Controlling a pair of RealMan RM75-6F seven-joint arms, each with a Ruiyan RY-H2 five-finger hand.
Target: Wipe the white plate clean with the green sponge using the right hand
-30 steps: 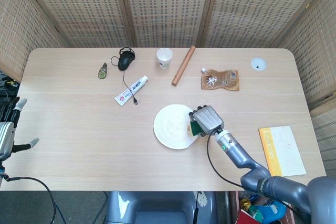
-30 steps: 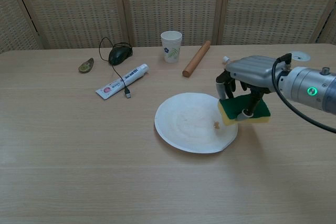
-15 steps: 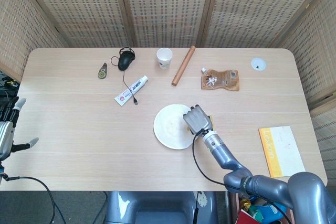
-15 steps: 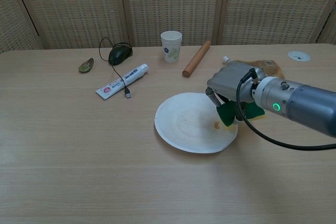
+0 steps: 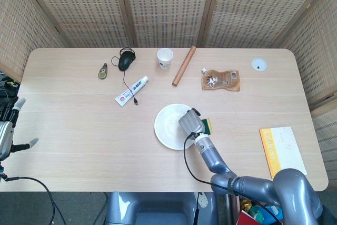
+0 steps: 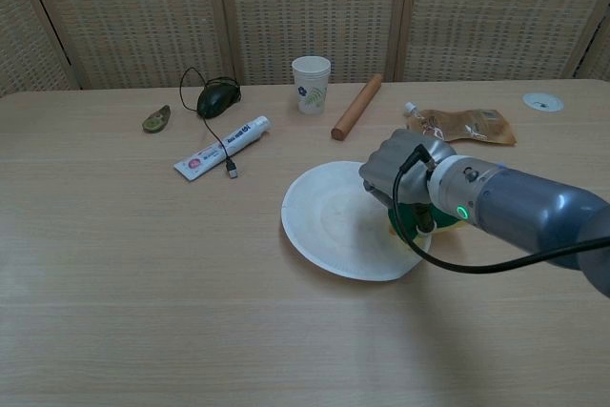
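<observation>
The white plate (image 5: 167, 126) (image 6: 334, 223) lies near the table's middle. My right hand (image 5: 189, 121) (image 6: 393, 171) hangs over the plate's right part, turned on its side, and grips the green sponge (image 5: 206, 126) (image 6: 416, 221), whose green and yellow edge shows by the plate's right rim. Most of the sponge is hidden behind the hand and wrist. The hand also covers the spot where a small crumb lay. My left hand (image 5: 7, 130) hangs off the table's left edge with its fingers spread and nothing in it.
At the back stand a paper cup (image 5: 165, 58), a wooden rolling pin (image 5: 184, 65), a black mouse (image 5: 126, 60) with its cable, a toothpaste tube (image 5: 131, 90) and a brown snack bag (image 5: 221, 80). A yellow-edged book (image 5: 281, 151) lies at the right.
My right hand has lowered the sponge to the plate's right part and rolled onto its side. The crumb is no longer visible. The left hand stayed put.
</observation>
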